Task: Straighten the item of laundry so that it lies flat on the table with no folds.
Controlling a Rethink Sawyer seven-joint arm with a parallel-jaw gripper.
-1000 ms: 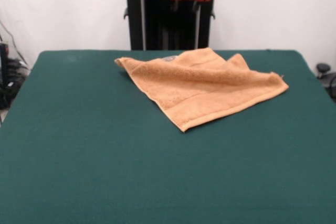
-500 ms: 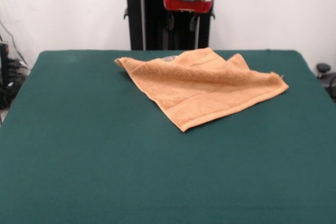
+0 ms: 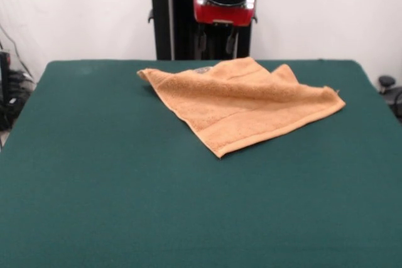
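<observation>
The red and black claw [image 3: 215, 41], its two fingers spread apart, should drop straight down, pinch the folded far edge of the soft orange-tan towel [image 3: 242, 103] just below it, and pull that flap open over the dark green table [image 3: 94, 174].

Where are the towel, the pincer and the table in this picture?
towel [image 3: 242, 101]: front view, middle of its top layer.
pincer [image 3: 216, 42]: front view, midway between its two dark fingertips, above the table's far edge.
table [image 3: 125, 205]: front view, bare green cloth near the camera.

no readable text, labels, numbers — none
</observation>
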